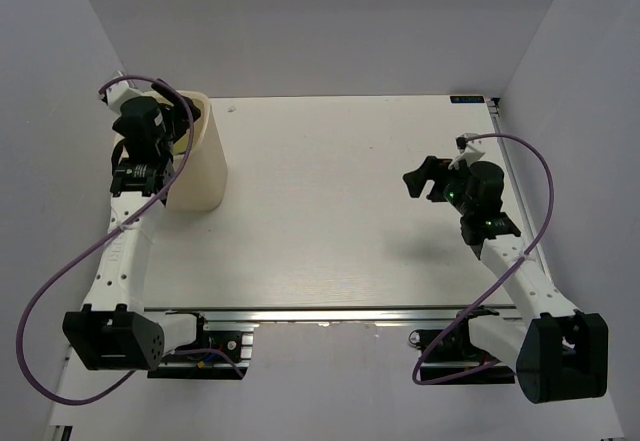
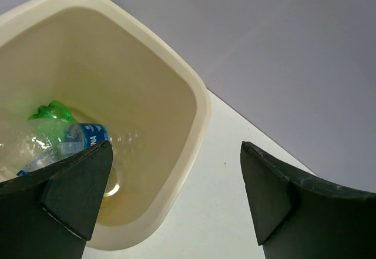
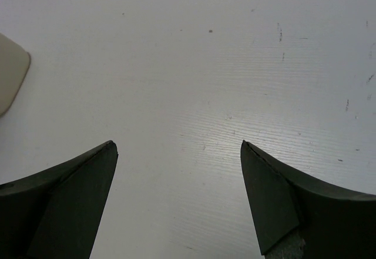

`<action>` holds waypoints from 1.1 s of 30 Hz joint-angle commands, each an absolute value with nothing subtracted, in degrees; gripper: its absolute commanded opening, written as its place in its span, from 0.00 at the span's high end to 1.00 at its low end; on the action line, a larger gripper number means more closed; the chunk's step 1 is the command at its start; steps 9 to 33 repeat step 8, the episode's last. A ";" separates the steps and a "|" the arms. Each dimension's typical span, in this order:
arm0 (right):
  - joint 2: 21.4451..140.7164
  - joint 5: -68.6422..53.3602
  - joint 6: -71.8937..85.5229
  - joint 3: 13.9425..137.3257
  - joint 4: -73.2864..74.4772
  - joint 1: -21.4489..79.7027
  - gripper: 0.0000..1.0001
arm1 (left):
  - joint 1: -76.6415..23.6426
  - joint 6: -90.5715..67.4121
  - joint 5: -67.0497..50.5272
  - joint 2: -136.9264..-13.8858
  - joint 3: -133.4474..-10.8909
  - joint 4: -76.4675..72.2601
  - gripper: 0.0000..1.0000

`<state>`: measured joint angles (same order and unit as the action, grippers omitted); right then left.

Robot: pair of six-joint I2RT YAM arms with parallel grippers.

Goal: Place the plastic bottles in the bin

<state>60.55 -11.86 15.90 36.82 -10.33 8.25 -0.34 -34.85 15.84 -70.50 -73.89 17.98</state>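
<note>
The plastic bottles lie inside the bin, down near its bottom. A green bottle is there with a clear bottle with a blue label on its side against it. More crumpled clear plastic lies next to them, partly hidden by a near finger, so the number inside cannot be counted. They rest at loose angles, which fits things let fall rather than set down. The bin itself stands upright with its mouth open upward, on the far left part of the bench, close enough to the left arm for it to reach over the rim. The left claw hangs directly above the bin's mouth, toward one rounded corner of the rim. Its fingers are spread wide with nothing between them. That height and spread read as a drop position, high enough that a bottle would fall past the rim instead of catching on it. The right claw is well to the right of the bin, over plain bench, also spread and holding nothing. From its wrist the bin shows only as a cream corner at the left edge. No bottle shows outside the bin in any view, so the task looks finished or nearly so.
</note>
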 commanded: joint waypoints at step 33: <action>56.08 -9.41 16.87 33.66 -14.50 8.00 0.11 | -0.35 -33.40 16.00 -65.74 -71.81 19.34 0.02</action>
